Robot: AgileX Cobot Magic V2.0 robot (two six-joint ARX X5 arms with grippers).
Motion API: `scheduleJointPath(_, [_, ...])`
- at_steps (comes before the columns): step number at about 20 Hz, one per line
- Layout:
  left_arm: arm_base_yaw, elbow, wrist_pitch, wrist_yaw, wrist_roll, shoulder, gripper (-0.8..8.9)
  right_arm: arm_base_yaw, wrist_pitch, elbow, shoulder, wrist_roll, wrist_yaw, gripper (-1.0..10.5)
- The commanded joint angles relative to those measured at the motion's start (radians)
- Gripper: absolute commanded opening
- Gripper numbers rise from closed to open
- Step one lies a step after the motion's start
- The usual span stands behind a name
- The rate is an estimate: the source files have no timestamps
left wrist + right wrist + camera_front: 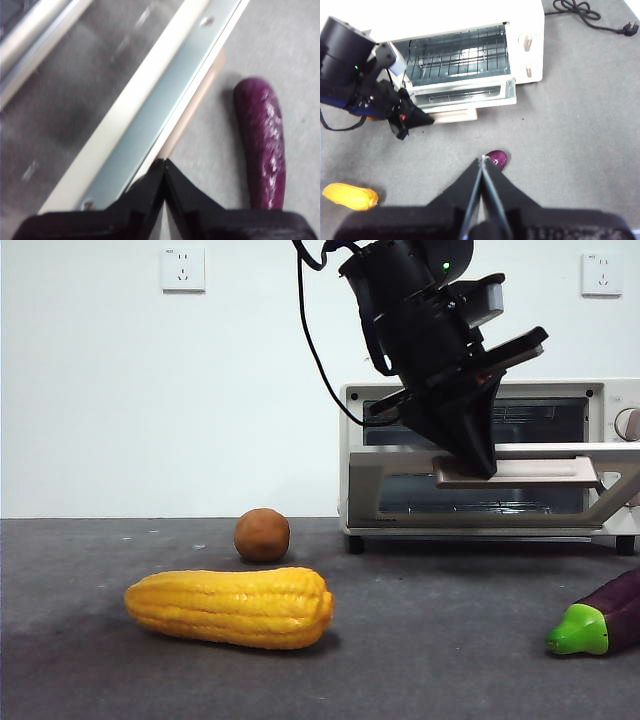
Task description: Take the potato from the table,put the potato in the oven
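Note:
The small brown potato (262,535) sits on the dark grey table (440,640), left of the oven (612,397). The cream oven (525,20) has its door folded only partly down, showing the wire rack (455,52). My left gripper (478,466) is shut, its tip resting against the door's beige handle (530,473). In the left wrist view the shut left gripper (164,162) meets the door's edge (165,100). High above the table, my right gripper (482,159) is shut and holds nothing. The left arm hides the potato in the right wrist view.
A long yellow corn cob (230,607) lies in front of the potato. A purple eggplant (605,618) with a green cap lies at the right, in front of the oven door, and shows as an eggplant (260,140) beside the left gripper. The oven's power cord (590,12) trails behind.

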Motion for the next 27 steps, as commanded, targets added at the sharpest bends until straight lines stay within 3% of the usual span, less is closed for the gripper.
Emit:
scheduleJointPath(1, [0.014, -0.013, -0.007, -0.032, -0.014, 0.032, -0.07, 0.000, 0.003, 0.007, -0.001, 0.008, 0.000, 0.0])
scheduleJointPath(8, [0.014, -0.013, -0.080, -0.026, -0.016, 0.032, -0.07, 0.000, 0.004, 0.007, -0.001, 0.007, 0.001, 0.0])
scheduleJointPath(20, [0.021, -0.013, -0.112, 0.126, -0.009, 0.002, -0.07, 0.000, 0.006, 0.007, 0.000, -0.027, -0.002, 0.0])
scheduleJointPath(25, [0.034, -0.013, -0.166, 0.124, 0.018, -0.138, -0.07, 0.000, 0.017, 0.007, 0.039, -0.043, -0.098, 0.0])
scheduleJointPath(27, [0.043, -0.013, -0.185, 0.118, 0.022, -0.216, -0.06, 0.000, 0.034, 0.007, 0.083, -0.006, -0.138, 0.0])
